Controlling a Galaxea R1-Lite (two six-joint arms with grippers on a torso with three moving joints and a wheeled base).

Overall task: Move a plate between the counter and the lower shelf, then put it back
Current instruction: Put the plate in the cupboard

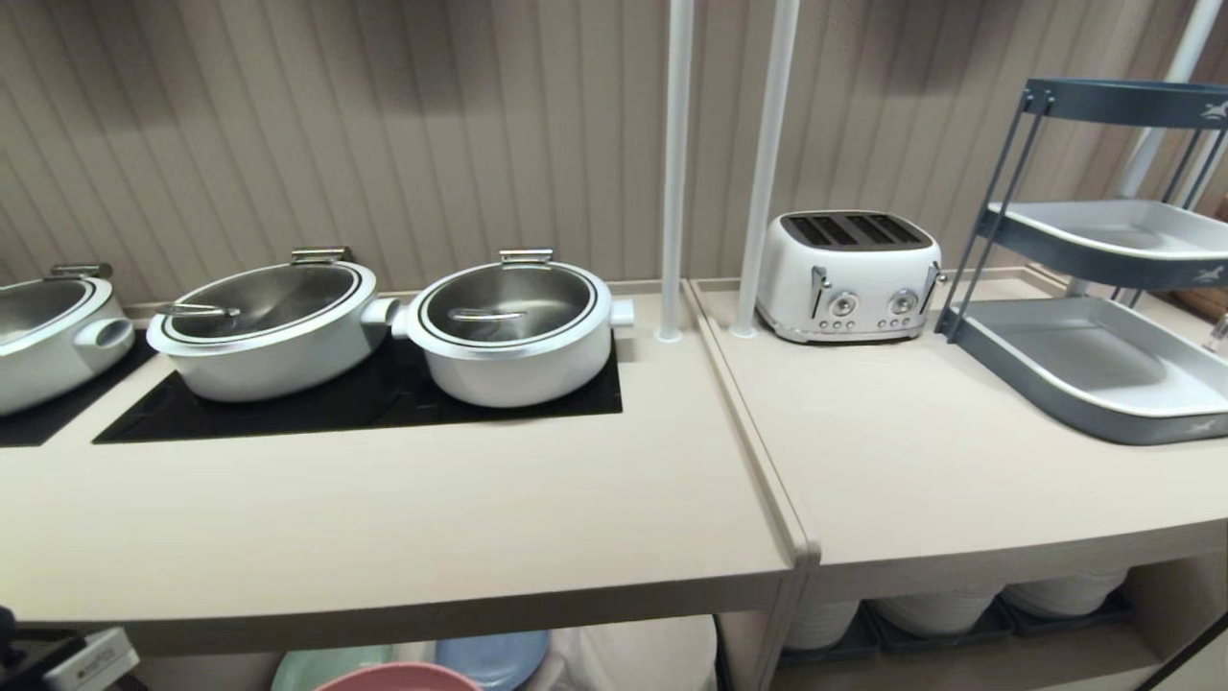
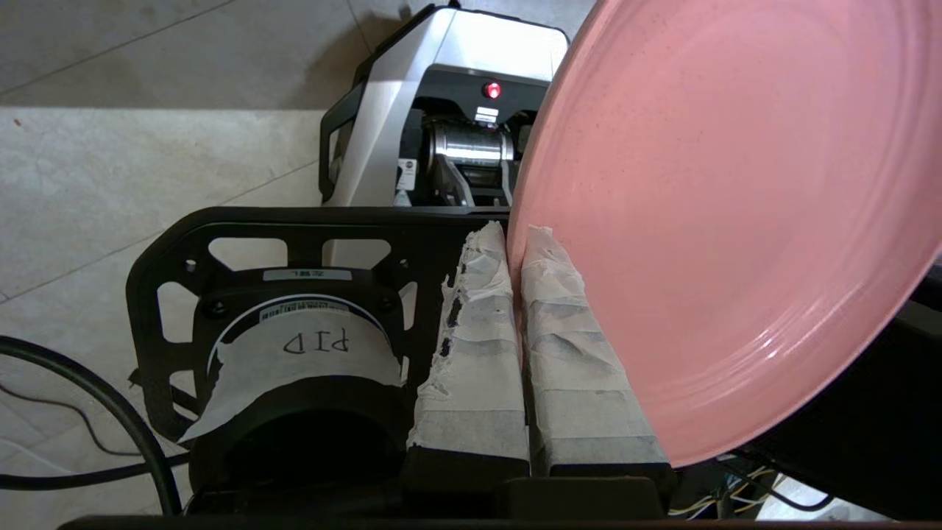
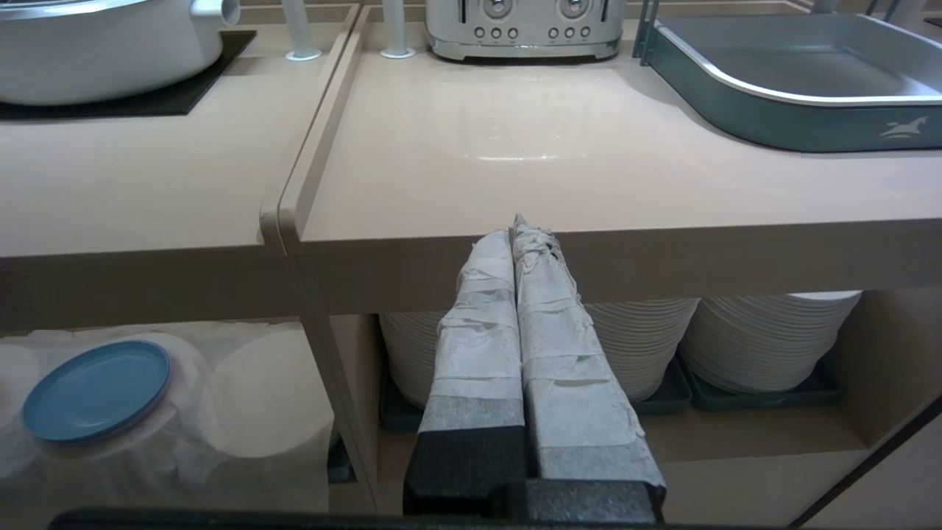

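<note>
My left gripper (image 2: 515,239) is shut on the rim of the pink plate (image 2: 736,221), one taped finger on each face. The plate hangs tilted above my own base and the tiled floor. In the head view only its far rim (image 1: 398,678) shows at the bottom, below the front edge of the beige counter (image 1: 384,518). Behind it lies the lower shelf with its white cloth (image 1: 643,653). My right gripper (image 3: 515,228) is shut on nothing, parked level in front of the counter's edge (image 3: 662,254).
On the shelf's cloth (image 3: 257,412) sit a blue plate (image 3: 96,390) and a mint-green plate (image 1: 331,667). Stacked white plates (image 3: 765,338) fill the compartment to the right. The counter holds lidded white pots (image 1: 513,331), a toaster (image 1: 849,278), two poles and a tiered tray rack (image 1: 1094,369).
</note>
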